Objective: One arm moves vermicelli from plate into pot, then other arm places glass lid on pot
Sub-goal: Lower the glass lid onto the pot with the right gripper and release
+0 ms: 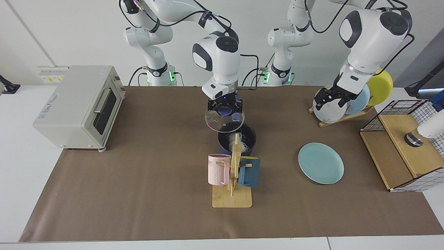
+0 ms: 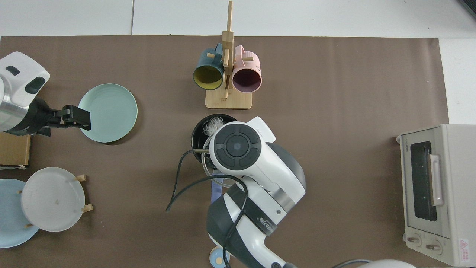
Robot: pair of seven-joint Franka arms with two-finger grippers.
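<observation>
The right gripper (image 1: 224,106) grips the blue knob of the round clear glass lid (image 1: 223,122), holding it just above the small dark navy pot (image 1: 249,139), whose white vermicelli bundle (image 1: 231,140) lies below the lid. The left gripper (image 1: 332,99) hangs unclenched and empty high above the teal plate's edge

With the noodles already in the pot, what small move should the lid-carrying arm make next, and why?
Probably shift slightly toward the mug rack, then lower. The right tool holds the glass lid by its knob above the pot, offset toward the handle side. The vermicelli is inside. The left tool waits high above the teal plate's edge.
</observation>
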